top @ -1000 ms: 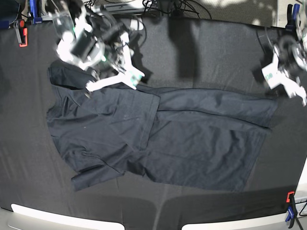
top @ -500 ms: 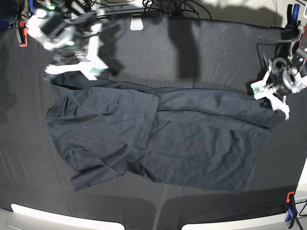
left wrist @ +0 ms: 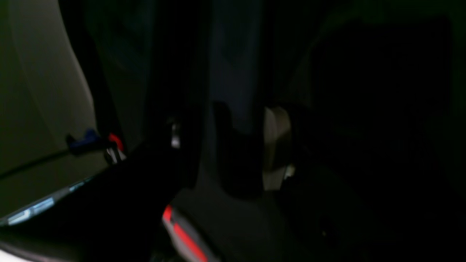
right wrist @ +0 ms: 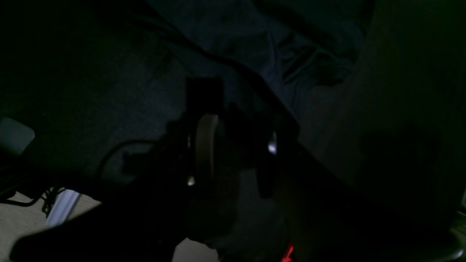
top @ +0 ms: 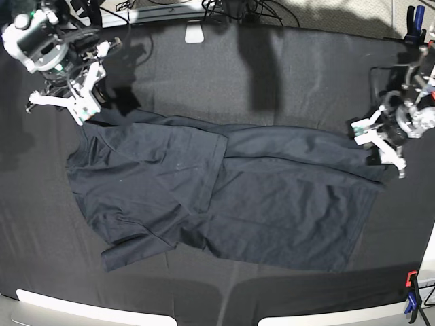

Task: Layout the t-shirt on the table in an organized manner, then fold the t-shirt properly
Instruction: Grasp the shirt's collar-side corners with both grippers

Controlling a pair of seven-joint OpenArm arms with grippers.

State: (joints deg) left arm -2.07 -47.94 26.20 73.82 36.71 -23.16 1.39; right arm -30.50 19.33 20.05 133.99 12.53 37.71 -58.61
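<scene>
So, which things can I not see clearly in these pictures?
- Left wrist view: dark and blurred; whether the left gripper touches the t-shirt cannot be told.
- Right wrist view: underexposed; the gap between the fingers of the right gripper is lost in shadow.
- Base view: the t-shirt's neck label is too small or hidden by folds; the table is cut off by the edges.

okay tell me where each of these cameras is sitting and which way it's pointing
Base: overhead, looking straight down on the table and t-shirt; shows the right gripper and left gripper.
Left wrist: on the left arm, looking along its dim fingers toward dark cloth.
Right wrist: on the right arm, looking past its fingers at wrinkled shirt fabric.
Shared: the right wrist and base views both show the t-shirt.
</scene>
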